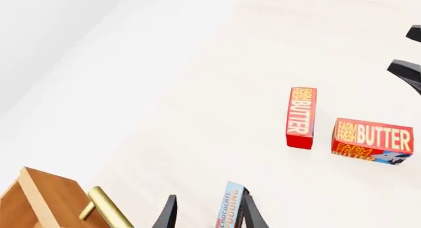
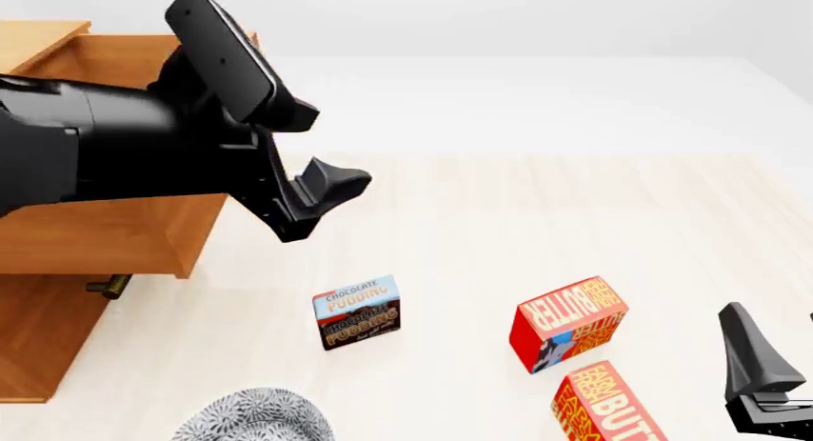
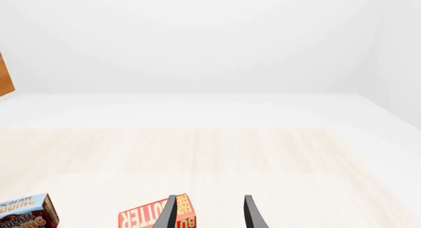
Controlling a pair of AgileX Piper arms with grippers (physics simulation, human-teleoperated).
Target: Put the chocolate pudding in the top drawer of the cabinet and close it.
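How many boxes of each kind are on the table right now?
Butter boxes: 2, one and another
Chocolate pudding: 1
Total: 3 boxes

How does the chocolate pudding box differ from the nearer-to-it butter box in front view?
The chocolate pudding is smaller, with a light-blue top and dark brown bottom; the butter box is larger and red-orange with yellow lettering. The pudding faces the camera nearly squarely; the butter is skewed, lettering slanted. Both stand free on the table, unheld.
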